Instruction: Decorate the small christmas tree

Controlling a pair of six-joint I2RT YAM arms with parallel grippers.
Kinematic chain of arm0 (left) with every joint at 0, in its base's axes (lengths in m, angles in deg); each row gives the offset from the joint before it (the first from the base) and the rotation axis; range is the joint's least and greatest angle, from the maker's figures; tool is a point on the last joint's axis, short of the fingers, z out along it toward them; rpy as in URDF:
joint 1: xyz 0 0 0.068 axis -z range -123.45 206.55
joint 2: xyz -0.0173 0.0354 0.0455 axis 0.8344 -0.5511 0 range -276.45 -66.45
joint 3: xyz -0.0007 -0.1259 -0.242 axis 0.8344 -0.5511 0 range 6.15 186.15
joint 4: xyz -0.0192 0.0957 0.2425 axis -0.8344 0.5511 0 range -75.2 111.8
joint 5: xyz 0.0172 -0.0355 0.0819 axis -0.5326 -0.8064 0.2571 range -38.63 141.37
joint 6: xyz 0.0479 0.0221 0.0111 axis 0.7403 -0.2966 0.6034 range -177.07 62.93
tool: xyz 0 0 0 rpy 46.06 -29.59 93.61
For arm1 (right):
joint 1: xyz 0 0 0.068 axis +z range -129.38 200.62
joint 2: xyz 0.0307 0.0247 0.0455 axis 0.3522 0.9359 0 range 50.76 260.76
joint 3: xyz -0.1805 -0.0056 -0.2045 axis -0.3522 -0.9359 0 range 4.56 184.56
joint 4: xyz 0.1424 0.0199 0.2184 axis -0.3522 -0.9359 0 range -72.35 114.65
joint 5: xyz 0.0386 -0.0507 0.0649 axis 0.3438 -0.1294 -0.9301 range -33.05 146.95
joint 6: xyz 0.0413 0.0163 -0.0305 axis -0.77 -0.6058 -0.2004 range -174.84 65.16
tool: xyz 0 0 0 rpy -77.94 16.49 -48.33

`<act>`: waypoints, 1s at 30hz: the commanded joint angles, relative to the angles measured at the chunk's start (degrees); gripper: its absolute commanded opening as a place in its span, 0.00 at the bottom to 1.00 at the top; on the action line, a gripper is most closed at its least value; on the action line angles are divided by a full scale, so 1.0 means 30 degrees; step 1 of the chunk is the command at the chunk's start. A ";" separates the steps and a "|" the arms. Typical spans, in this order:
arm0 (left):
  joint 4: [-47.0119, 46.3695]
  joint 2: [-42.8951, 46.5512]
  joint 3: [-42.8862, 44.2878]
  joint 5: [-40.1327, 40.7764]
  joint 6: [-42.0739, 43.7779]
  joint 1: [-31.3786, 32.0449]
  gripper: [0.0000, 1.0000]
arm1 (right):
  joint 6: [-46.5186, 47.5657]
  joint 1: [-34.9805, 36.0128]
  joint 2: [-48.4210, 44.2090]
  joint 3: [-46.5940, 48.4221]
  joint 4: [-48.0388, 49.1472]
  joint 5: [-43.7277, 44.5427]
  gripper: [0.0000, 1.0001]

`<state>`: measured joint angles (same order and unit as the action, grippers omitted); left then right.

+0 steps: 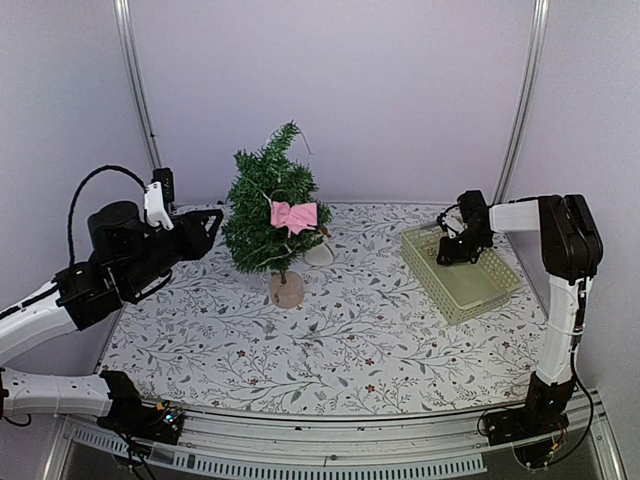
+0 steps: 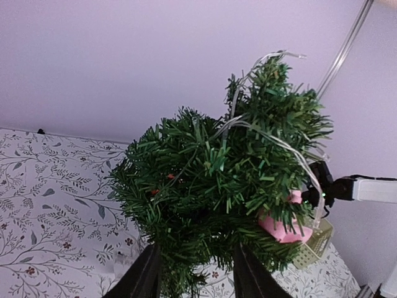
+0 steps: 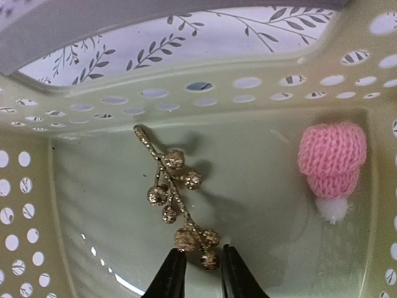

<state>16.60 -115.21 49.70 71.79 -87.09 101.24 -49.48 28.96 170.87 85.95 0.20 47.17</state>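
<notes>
The small christmas tree (image 1: 272, 215) stands at the back of the table on its pale round base (image 1: 286, 290). It carries a pink bow (image 1: 293, 215) and a thin light string (image 2: 273, 133). My left gripper (image 1: 212, 228) is open at the tree's left side. In the left wrist view its gripper (image 2: 193, 273) has the lower branches (image 2: 217, 186) beyond its fingers. My right gripper (image 3: 200, 267) is down inside the green basket (image 1: 490, 290), its fingers closed in on the lower end of a gold berry sprig (image 3: 170, 180) lying on the basket floor. A pink knitted hat (image 3: 332, 164) lies to the right of it.
A white object (image 1: 318, 255) sits on the floral tablecloth just right of the tree. The basket's perforated walls (image 3: 186, 105) surround the right gripper. The back wall and two metal frame posts (image 1: 140, 100) stand behind the table.
</notes>
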 commanded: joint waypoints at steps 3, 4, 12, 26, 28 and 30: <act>0.0587 0.0250 0.0409 0.0135 0.0799 -0.0304 0.41 | -0.0219 0.0445 -0.0523 0.0027 -0.0525 -0.0695 0.11; 0.0661 0.0280 0.0453 0.0113 0.0946 -0.0305 0.41 | -0.0278 0.0480 -0.0869 0.0052 -0.0765 -0.0717 0.08; 0.0924 0.0252 0.0771 -0.0328 0.2437 -0.0305 0.41 | -0.1368 0.0818 -0.4906 -0.0951 -0.2187 -0.1638 0.04; 0.0091 0.0575 0.0041 -0.2926 0.4238 -0.0218 0.41 | -0.2726 0.7616 -0.9563 -0.3974 -0.3896 -0.4871 0.06; 0.0052 0.0864 -0.0233 -0.3165 0.4351 -0.0175 0.41 | -0.2837 0.8817 -0.9145 -0.4480 -0.3726 -0.4886 0.06; 0.0338 0.1051 -0.0355 -0.3305 0.4433 -0.0082 0.40 | -0.2897 0.9825 -0.8415 -0.4900 -0.3417 -0.4834 0.06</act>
<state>18.30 -113.70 49.98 63.97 -75.51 101.11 -57.06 53.92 143.01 73.97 -9.07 33.83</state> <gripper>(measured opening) 0.407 0.059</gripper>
